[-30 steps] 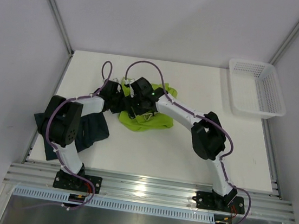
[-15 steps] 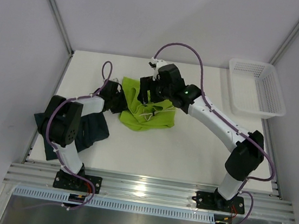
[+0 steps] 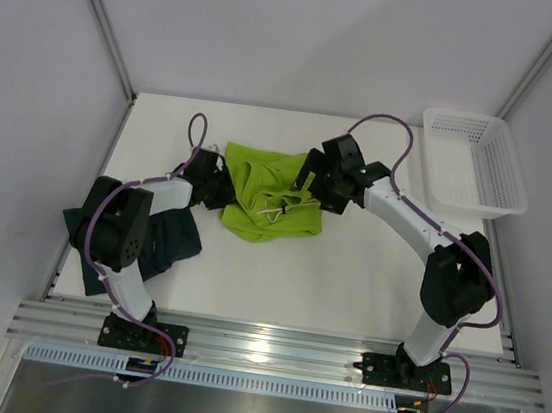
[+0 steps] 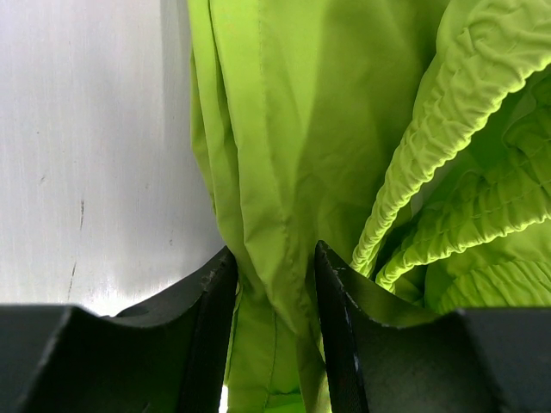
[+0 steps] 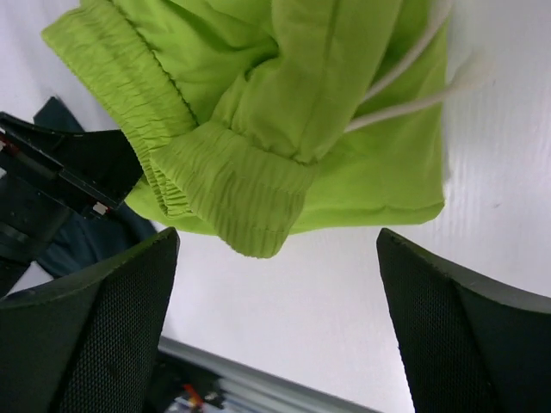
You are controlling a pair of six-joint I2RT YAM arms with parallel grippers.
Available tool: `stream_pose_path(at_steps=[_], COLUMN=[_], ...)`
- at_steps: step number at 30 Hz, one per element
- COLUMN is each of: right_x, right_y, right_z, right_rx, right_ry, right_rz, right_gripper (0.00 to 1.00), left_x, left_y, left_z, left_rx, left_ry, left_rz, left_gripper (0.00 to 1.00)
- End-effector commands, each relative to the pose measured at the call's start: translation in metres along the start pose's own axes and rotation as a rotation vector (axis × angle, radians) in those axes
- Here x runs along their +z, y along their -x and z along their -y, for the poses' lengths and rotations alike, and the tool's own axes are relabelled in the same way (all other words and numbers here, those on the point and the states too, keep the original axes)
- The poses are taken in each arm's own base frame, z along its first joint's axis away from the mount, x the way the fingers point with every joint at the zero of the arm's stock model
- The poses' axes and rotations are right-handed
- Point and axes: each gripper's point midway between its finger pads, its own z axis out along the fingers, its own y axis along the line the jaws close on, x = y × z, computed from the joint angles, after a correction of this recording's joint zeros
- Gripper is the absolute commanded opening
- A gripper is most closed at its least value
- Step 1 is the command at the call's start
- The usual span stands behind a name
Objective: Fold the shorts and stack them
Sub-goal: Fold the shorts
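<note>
Navy shorts point(image 3: 173, 239) are lying rumpled at the left edge of the bench point(image 3: 347, 286), partly under the left arm. Left tool point(image 4: 274, 256) is part open astride a fold of the green shorts point(image 3: 271, 206), which are sitting bunched mid-bench, waistband and drawstring showing. Right tool point(image 5: 275, 249) is hovering over them, jaws spread, gripping nothing. Judging by this, neither pair is neatly folded; stacking is waiting.

Shorts point(image 3: 271, 204) lie on the table point(image 3: 348, 276), rear middle, between left gripper point(image 3: 220, 188) and right gripper point(image 3: 310, 178); a second pair point(image 3: 176, 240) lies front left; basket point(image 3: 472, 165) rear right.
</note>
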Motion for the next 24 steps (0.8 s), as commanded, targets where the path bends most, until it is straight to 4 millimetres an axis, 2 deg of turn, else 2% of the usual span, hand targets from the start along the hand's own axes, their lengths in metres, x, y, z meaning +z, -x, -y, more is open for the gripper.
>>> stream_pose_path(at_steps=[1, 6, 11, 13, 18, 19, 21, 22, 23, 24], right_x=[-0.005, 0.010, 0.016, 0.014, 0.030, 0.031, 0.036, 0.038, 0.038, 0.043], right_y=[0.007, 0.007, 0.024, 0.033, 0.037, 0.038, 0.038, 0.038, 0.039, 0.038], right_z=[-0.011, -0.010, -0.012, -0.016, -0.014, -0.015, -0.014, -0.015, -0.017, -0.018], right_rx=[0.233, 0.371, 0.412, 0.406, 0.410, 0.409, 0.416, 0.414, 0.412, 0.403], right_ry=[0.088, 0.101, 0.106, 0.108, 0.074, 0.076, 0.069, 0.072, 0.078, 0.079], right_rz=[0.008, -0.027, 0.036, 0.054, 0.030, 0.036, 0.038, 0.036, 0.032, 0.026], right_gripper=[0.98, 0.97, 0.78, 0.75, 0.68, 0.59, 0.51, 0.36, 0.29, 0.17], left_x=[-0.004, -0.003, -0.002, -0.002, -0.001, -0.001, -0.001, 0.000, 0.000, 0.000], left_y=[-0.017, -0.018, -0.019, -0.020, -0.020, -0.020, -0.020, -0.021, -0.020, -0.020], left_z=[-0.006, -0.005, -0.005, -0.005, -0.004, -0.004, -0.004, -0.004, -0.004, -0.004], left_rx=[0.021, 0.022, 0.026, 0.030, 0.033, 0.031, 0.034, 0.035, 0.038, 0.037], left_ry=[0.014, 0.009, 0.009, 0.008, 0.006, 0.006, 0.005, 0.007, 0.006, 0.006], left_rz=[-0.045, -0.047, -0.048, -0.049, -0.049, -0.049, -0.050, -0.050, -0.051, -0.051], left_gripper=[0.44, 0.44, 0.45, 0.44, 0.44, 0.44, 0.44, 0.44, 0.44, 0.44])
